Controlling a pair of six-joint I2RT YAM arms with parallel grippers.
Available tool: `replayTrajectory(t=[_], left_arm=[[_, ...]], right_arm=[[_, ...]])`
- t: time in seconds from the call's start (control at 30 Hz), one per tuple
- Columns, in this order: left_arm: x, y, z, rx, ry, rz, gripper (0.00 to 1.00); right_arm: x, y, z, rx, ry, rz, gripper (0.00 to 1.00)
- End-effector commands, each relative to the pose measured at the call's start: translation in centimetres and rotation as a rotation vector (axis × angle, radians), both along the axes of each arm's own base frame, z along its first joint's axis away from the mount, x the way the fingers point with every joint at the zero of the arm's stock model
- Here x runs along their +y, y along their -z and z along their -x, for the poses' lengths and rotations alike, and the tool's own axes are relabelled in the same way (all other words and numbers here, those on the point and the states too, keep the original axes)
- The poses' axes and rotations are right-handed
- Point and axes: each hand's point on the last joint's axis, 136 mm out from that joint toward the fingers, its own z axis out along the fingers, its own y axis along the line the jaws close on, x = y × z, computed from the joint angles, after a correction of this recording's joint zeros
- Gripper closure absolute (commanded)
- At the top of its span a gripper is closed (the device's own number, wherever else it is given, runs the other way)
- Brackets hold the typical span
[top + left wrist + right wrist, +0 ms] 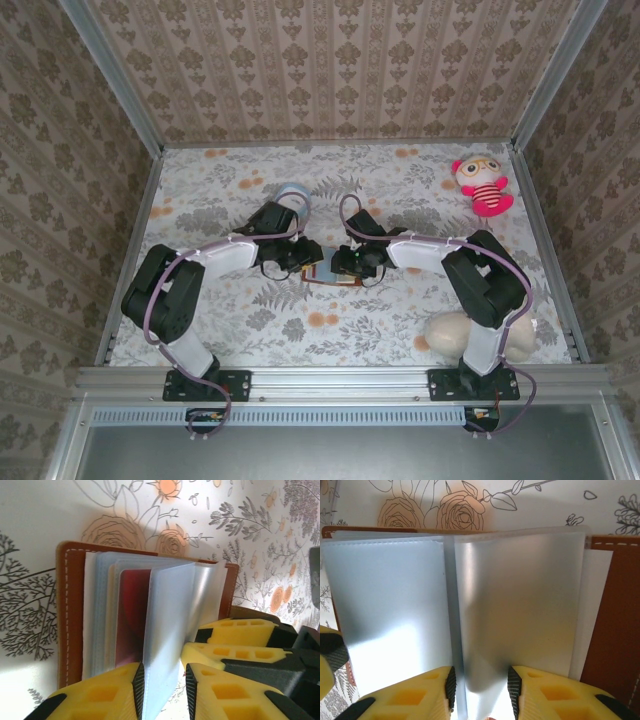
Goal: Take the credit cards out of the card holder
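The card holder (327, 277) lies open on the floral table between both grippers. In the left wrist view its brown cover (70, 615) frames a fan of clear sleeves, and a red card (132, 615) sits inside one. My left gripper (165, 690) is open, with one upright sleeve (167, 625) between its fingers, against the left pad. In the top view the left gripper (300, 260) is at the holder's left edge. My right gripper (481, 690) is open, straddling a frosted sleeve (515, 605) near the fold, with the brown cover (615, 630) to its right. Its yellow fingers (235, 630) rest on the holder's right side.
A pink doll (484, 185) lies at the far right. A light blue round object (293, 192) sits just behind the left arm. A beige soft lump (460, 335) rests by the right arm's base. Patterned walls close in the table on three sides.
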Motion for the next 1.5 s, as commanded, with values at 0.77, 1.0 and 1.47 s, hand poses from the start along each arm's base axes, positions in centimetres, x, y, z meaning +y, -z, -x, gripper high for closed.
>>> replayTrajectory(t=[0.77, 1.0, 1.47], left_arm=[[-2.8, -1.8, 1.0, -0.036, 0.171, 0.014, 0.8], [-3.6, -1.6, 1.1, -0.027, 0.187, 0.023, 0.79], [-5.1, -1.9, 1.3, -0.026, 0.224, 0.041, 0.71]], right_arm=[[0.4, -1.5, 0.7, -0.022, 0.001, -0.081, 0.76], [-0.4, -3.2, 0.7, -0.066, 0.031, -0.086, 0.76], [-4.8, -4.9, 0.5, -0.169, 0.17, 0.019, 0.78]])
